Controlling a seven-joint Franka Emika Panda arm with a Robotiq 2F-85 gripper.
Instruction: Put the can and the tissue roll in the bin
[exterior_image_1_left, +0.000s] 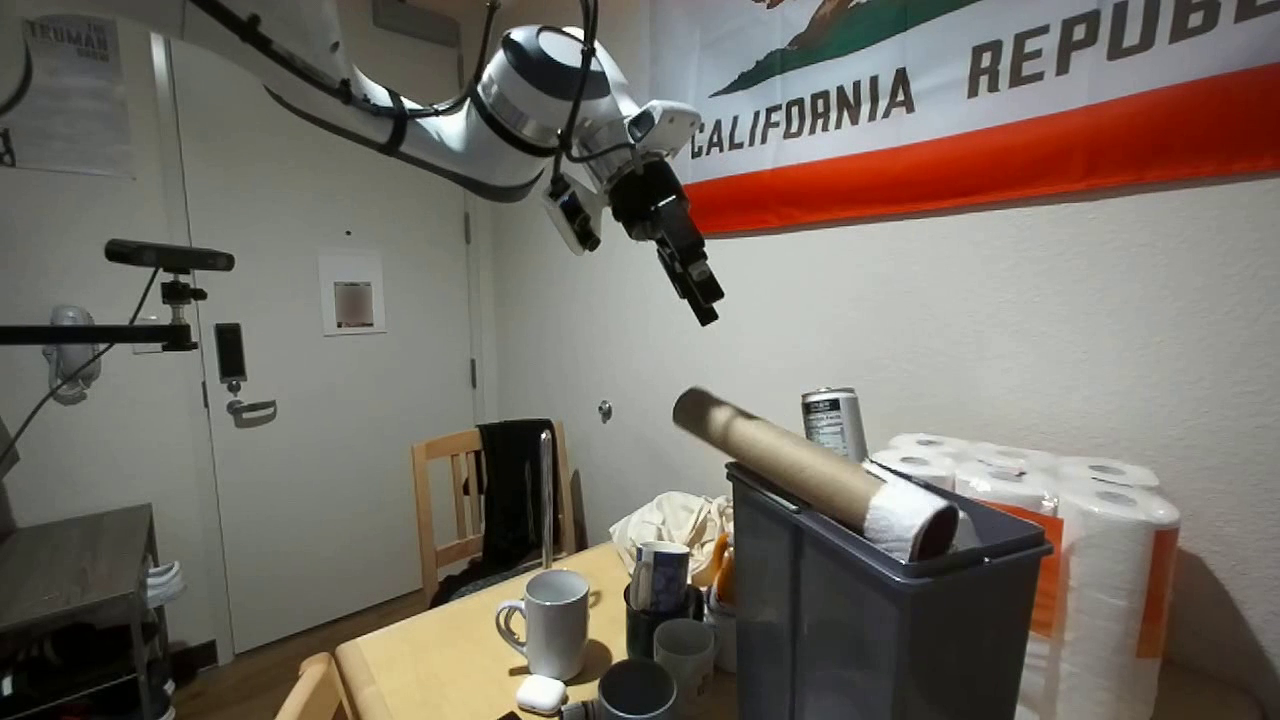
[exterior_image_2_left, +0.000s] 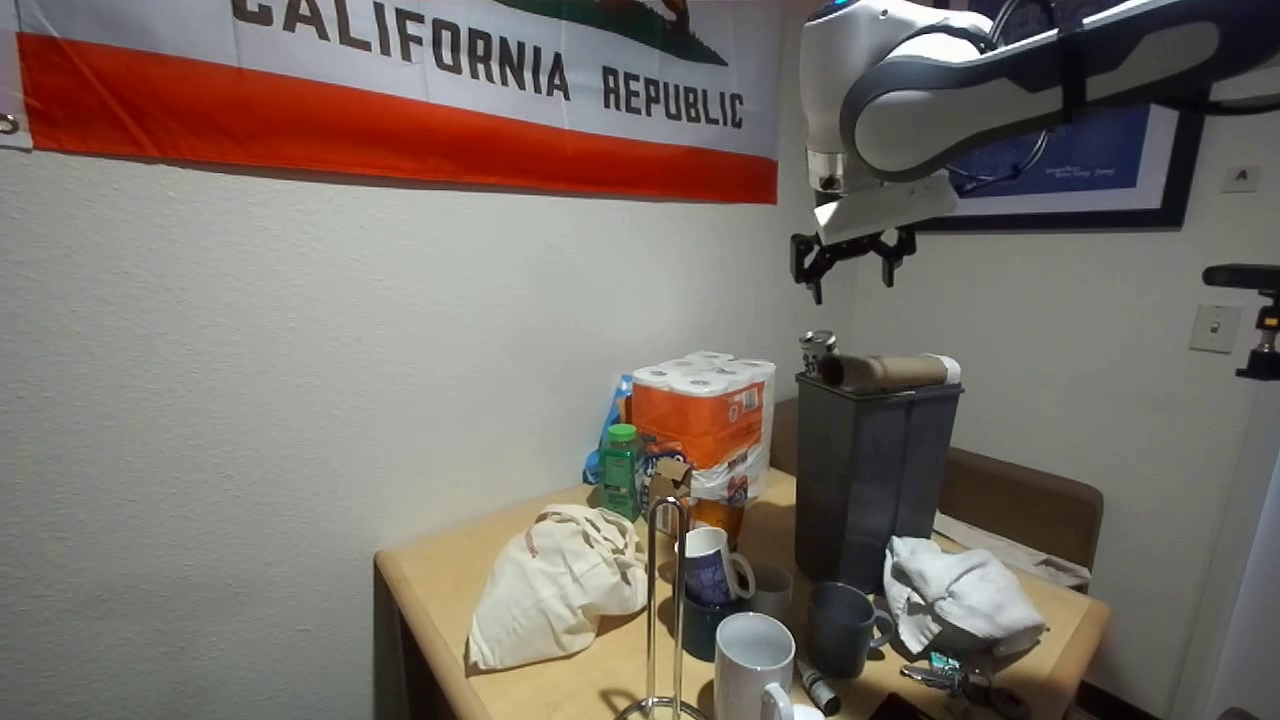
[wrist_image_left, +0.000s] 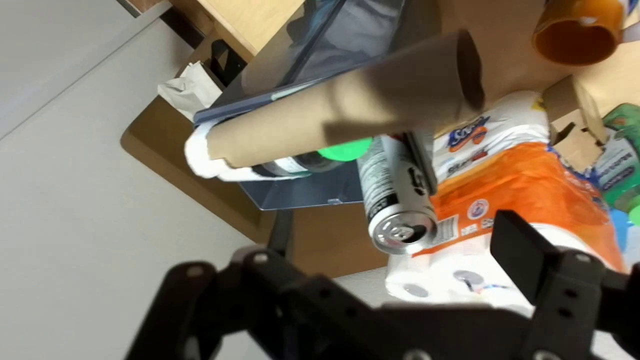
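A white cloth flag with a red band (exterior_image_2_left: 400, 125) hangs on the off-white wall (exterior_image_2_left: 300, 400); on the pale wooden table (exterior_image_2_left: 440, 560), a cream cloth bag (exterior_image_2_left: 560, 590) slumps near a green plastic bottle (exterior_image_2_left: 620, 475), a white handled mug (exterior_image_2_left: 742, 688) near a dark grey handled mug (exterior_image_2_left: 840, 638)

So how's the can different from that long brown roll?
The can is short and silvery; the tissue roll is long and mostly brown, with one white end. The can pokes up, slightly tilted; the roll lies across the top of the bin. Both are tube-shaped and stick out above the bin's rim.
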